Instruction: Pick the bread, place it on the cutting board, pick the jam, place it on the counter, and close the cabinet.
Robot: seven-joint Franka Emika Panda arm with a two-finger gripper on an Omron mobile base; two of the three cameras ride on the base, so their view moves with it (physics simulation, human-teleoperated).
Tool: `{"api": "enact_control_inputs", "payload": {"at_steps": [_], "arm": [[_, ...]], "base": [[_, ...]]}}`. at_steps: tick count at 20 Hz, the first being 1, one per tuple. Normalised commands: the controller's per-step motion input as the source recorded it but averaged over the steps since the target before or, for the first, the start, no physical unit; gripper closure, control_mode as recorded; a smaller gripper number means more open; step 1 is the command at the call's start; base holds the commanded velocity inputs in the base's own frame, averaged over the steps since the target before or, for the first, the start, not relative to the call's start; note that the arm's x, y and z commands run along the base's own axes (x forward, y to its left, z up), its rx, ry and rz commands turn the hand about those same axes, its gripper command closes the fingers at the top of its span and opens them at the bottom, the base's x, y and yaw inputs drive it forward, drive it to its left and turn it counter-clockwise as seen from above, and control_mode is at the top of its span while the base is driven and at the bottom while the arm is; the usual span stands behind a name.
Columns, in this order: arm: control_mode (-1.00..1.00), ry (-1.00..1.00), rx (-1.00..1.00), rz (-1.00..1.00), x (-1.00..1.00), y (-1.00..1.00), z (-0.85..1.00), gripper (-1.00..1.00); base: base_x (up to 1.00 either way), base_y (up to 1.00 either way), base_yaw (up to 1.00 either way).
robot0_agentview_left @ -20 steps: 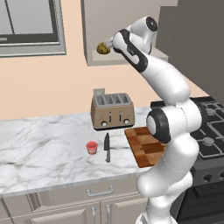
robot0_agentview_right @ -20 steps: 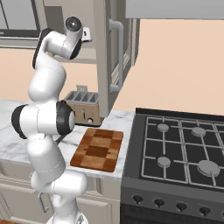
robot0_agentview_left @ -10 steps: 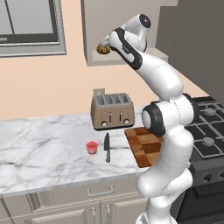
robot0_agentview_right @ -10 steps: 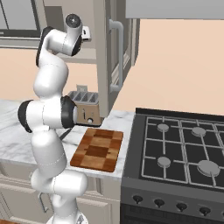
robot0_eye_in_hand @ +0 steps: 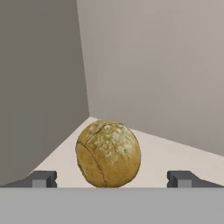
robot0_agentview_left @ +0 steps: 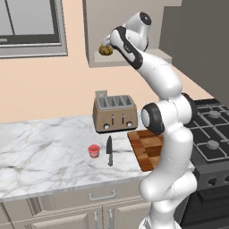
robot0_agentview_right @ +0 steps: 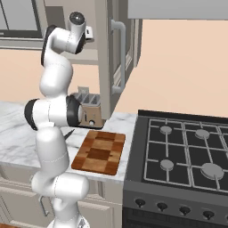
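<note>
Up inside the cabinet point(robot0_agentview_left: 129, 33), the bread point(robot0_eye_in_hand: 108, 153) is sitting on the shelf, centred between the wide-open hand point(robot0_eye_in_hand: 111, 178). It should be easing further forward before squeezing, keeping the loaf centred.

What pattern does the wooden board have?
A checkerboard of light and dark brown blocks on the cutting board, clearest in the right base view.

The arm reaches up into the open cabinet point(robot0_agentview_left: 129, 31), its pincer point(robot0_agentview_left: 108, 46) at the bread point(robot0_agentview_left: 105, 50); the jam point(robot0_agentview_left: 94, 150) sits on the surface point(robot0_agentview_left: 40, 147).
</note>
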Motion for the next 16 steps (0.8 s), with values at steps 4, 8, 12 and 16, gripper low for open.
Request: {"api": "enact_control_inputs", "payload": {"at_steps": [4,8,12,16], "arm": [[-1.0,0.02,-0.02,0.03,0.15,0.01,-0.15,-1.0],[-1.0,0.0,-0.02,0.05,0.11,0.04,-0.12,-1.0],[-1.0,0.0,-0.01,0.04,0.11,0.05,-0.05,-1.0],[-1.0,0.0,0.0,0.04,0.06,0.02,-0.04,-1.0]], "base": [[0.0,0.0,0.0],[0.0,0.0,0.0],[0.0,0.0,0.0],[0.0,0.0,0.0]]}}
